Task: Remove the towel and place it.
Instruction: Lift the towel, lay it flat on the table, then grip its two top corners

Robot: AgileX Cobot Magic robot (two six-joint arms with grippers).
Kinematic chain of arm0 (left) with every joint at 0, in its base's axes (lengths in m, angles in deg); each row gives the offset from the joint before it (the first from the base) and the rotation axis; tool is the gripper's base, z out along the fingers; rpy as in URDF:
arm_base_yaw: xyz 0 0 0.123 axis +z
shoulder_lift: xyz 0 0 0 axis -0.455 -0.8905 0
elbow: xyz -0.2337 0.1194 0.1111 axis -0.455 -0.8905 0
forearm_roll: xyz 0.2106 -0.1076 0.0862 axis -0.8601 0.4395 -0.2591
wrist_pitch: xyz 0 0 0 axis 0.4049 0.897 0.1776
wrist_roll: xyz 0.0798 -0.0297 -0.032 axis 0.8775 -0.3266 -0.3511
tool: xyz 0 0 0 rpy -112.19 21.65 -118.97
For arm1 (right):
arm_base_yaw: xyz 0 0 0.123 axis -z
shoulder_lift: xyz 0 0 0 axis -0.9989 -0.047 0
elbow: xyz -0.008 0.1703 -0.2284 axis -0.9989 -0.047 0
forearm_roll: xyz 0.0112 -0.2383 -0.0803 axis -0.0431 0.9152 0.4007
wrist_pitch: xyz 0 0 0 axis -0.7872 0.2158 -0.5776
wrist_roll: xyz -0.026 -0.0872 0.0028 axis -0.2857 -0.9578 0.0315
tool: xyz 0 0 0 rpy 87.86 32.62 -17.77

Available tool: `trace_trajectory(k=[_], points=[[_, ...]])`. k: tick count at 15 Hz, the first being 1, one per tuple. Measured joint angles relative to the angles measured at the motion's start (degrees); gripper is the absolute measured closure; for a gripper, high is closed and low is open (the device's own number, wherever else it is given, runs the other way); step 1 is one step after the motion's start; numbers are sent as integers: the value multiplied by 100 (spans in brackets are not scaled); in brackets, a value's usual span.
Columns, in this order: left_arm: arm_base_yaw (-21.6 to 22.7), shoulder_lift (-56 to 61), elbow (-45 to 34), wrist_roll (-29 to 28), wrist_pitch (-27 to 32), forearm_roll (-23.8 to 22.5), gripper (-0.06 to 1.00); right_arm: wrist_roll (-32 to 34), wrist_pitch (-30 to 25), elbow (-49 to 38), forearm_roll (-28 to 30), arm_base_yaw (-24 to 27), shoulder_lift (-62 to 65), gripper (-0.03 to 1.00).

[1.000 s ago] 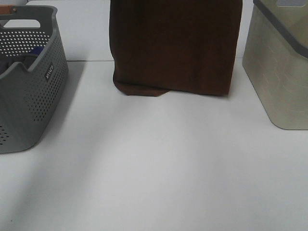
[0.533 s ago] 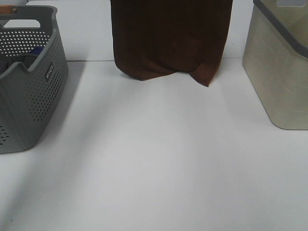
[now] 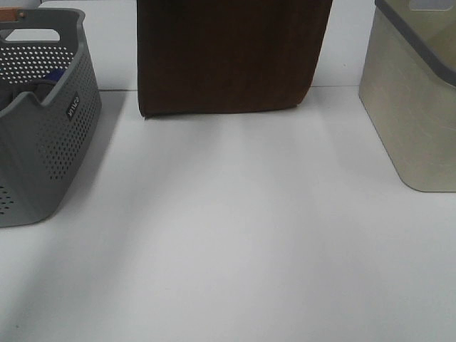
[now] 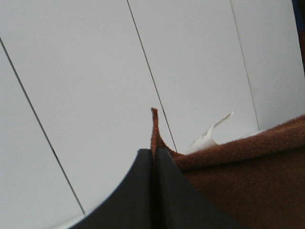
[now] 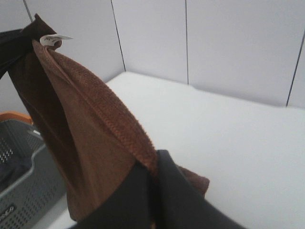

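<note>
The dark brown plush towel [image 3: 228, 57] hangs spread out above the far middle of the white table [image 3: 235, 235], its lower edge level and just above the surface. Both grippers are above the top of the exterior high view. My left gripper [image 4: 153, 155] is shut on one upper corner of the towel [image 4: 238, 176], next to its small white tag [image 4: 207, 136]. My right gripper [image 5: 155, 169] is shut on the other upper corner of the towel [image 5: 81, 138]; the tag [image 5: 52, 39] shows at the far end of the edge.
A grey perforated basket [image 3: 43, 121] with blue-grey cloth inside stands at the left; it also shows in the right wrist view [image 5: 24, 167]. A beige bin [image 3: 413, 100] with a grey rim stands at the right. A white panelled wall is behind.
The towel has risen and been stretched flat: its bunched, uneven lower edge has lifted off the table and become a straight level edge, and it has shifted slightly left.
</note>
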State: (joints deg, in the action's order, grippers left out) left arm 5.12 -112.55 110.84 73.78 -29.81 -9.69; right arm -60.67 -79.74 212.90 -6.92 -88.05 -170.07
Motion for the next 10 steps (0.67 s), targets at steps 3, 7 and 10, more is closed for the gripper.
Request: trace_trajectory(k=[3,7,10], points=[[-372,149,0,17,2355,149,94,1346,-1289,0,1060,0,0,97],[-550,235,0,11,4652,785,94,2045,-2189,-109,1197,0,0,97],[-550,241,0,-52,6096,1513,94,2492,-2217,-963,1283,0,166,97]])
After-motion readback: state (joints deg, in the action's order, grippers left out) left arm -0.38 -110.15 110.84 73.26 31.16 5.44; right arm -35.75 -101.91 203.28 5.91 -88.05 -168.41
